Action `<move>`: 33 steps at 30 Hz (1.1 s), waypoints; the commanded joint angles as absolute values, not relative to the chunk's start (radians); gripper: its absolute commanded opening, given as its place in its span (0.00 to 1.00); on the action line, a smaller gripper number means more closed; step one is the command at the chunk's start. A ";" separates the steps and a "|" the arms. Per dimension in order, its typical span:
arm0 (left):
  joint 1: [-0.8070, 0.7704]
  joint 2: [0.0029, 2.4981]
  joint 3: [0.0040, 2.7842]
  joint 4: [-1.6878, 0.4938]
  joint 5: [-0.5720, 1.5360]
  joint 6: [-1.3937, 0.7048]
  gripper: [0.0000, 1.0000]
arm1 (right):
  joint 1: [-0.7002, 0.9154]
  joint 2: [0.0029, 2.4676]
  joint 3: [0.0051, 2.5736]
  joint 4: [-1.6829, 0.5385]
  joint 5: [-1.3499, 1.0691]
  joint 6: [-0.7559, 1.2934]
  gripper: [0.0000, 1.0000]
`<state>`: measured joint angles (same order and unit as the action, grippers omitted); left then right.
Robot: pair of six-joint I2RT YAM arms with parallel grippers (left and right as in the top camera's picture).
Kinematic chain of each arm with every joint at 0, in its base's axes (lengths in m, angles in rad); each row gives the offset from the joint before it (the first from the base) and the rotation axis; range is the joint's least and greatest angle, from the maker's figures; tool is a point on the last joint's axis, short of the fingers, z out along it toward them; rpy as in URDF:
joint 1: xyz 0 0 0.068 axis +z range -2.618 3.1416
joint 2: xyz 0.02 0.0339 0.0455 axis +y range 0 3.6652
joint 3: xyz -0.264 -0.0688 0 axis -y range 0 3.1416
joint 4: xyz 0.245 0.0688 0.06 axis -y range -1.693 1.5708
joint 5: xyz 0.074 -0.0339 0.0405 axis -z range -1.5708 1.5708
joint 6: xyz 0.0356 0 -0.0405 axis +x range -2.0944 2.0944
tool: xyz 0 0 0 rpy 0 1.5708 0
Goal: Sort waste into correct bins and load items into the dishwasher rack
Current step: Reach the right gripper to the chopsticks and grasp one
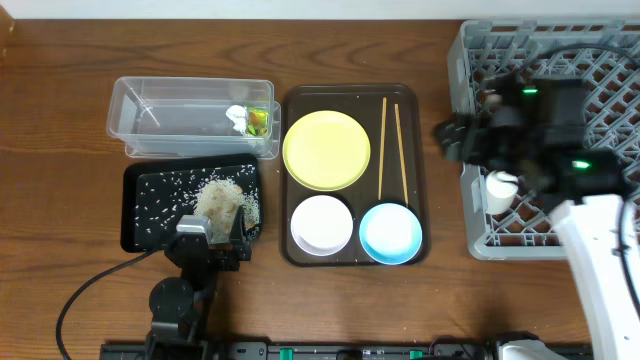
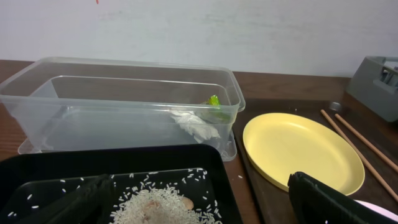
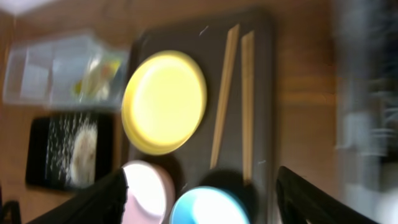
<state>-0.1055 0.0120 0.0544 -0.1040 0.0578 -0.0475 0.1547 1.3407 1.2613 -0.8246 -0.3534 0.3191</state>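
Note:
The green-and-orange wrapper (image 1: 261, 121) and white scrap (image 1: 238, 117) lie in the clear tub (image 1: 190, 86). Rice (image 1: 220, 200) is heaped in the black tray (image 1: 140, 232). My left gripper (image 1: 215, 236) is open and empty, low over the rice (image 2: 158, 205). The yellow plate (image 1: 326, 148), chopsticks (image 1: 383, 145), white bowl (image 1: 321, 224) and blue bowl (image 1: 390, 232) sit on the brown serving tray. My right gripper (image 1: 450, 135) is open and empty, high by the grey rack's (image 1: 610, 90) left edge. Its blurred wrist view looks down on the blue bowl (image 3: 217, 208).
The brown serving tray (image 1: 421, 170) stands between the bins and the rack. The right arm reaches over the rack's left half. A small white object (image 1: 500, 186) shows in the rack under the arm. Bare wood table (image 1: 60, 150) lies at the far left.

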 commanded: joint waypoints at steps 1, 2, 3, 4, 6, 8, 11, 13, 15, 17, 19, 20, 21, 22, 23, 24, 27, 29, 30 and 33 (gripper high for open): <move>-0.099 0.004 0.026 -0.110 0.068 -0.034 0.91 | 0.307 1.407 1.259 -0.841 -0.194 0.300 0.70; -0.099 0.004 0.025 -0.110 0.068 -0.034 0.91 | 0.348 1.435 1.259 -0.841 -0.119 0.309 0.68; -0.099 0.004 0.025 -0.110 0.068 -0.034 0.91 | 0.381 1.465 1.259 -0.839 -0.042 0.330 0.64; -0.099 0.004 0.025 -0.110 0.068 -0.034 0.91 | 0.402 1.497 1.259 -0.833 0.032 0.359 0.58; -0.099 0.004 0.025 -0.110 0.068 -0.034 0.91 | 0.419 1.565 1.259 -0.811 0.123 0.413 0.51; -0.099 0.004 0.025 -0.110 0.068 -0.034 0.91 | 0.413 1.625 1.259 -0.775 0.126 0.422 0.47; -0.099 0.004 0.026 -0.110 0.068 -0.034 0.91 | 0.400 1.722 1.259 -0.701 0.105 0.422 0.45; -0.099 0.004 0.025 -0.110 0.068 -0.034 0.91 | 0.399 1.787 1.259 -0.656 0.095 0.421 0.44; -0.099 0.004 0.025 -0.110 0.068 -0.034 0.91 | 0.401 1.840 1.259 -0.625 0.097 0.399 0.43; -0.099 0.004 0.025 -0.110 0.068 -0.034 0.91 | 0.400 1.893 1.259 -0.599 0.101 0.399 0.40; -0.099 0.004 0.026 -0.110 0.068 -0.034 0.91 | 0.399 1.937 1.259 -0.574 0.121 0.401 0.40; -0.099 0.004 0.025 -0.110 0.068 -0.034 0.91 | 0.398 1.963 1.259 -0.562 0.148 0.411 0.39; -0.099 0.004 0.025 -0.110 0.068 -0.034 0.91 | 0.398 1.982 1.259 -0.555 0.166 0.424 0.40; -0.099 0.004 0.025 -0.110 0.068 -0.034 0.91 | 0.398 2.002 1.259 -0.551 0.176 0.440 0.40; -0.099 0.004 0.025 -0.110 0.068 -0.034 0.91 | 0.398 2.019 1.259 -0.550 0.174 0.458 0.39; -0.099 0.004 0.026 -0.110 0.068 -0.034 0.91 | 0.398 2.033 1.259 -0.550 0.156 0.462 0.36; -0.099 0.004 0.025 -0.110 0.068 -0.034 0.91 | 0.398 2.049 1.259 -0.558 0.112 0.462 0.11; -0.099 0.004 0.026 -0.110 0.068 -0.034 0.91 | 0.398 2.041 1.261 -0.566 0.111 0.462 0.01; -0.099 0.004 0.025 -0.110 0.068 -0.034 0.91 | 0.398 2.026 1.262 -0.573 0.111 0.463 0.01; -0.099 0.004 0.025 -0.110 0.068 -0.034 0.91 | 0.387 1.952 1.262 -0.594 0.112 0.463 0.01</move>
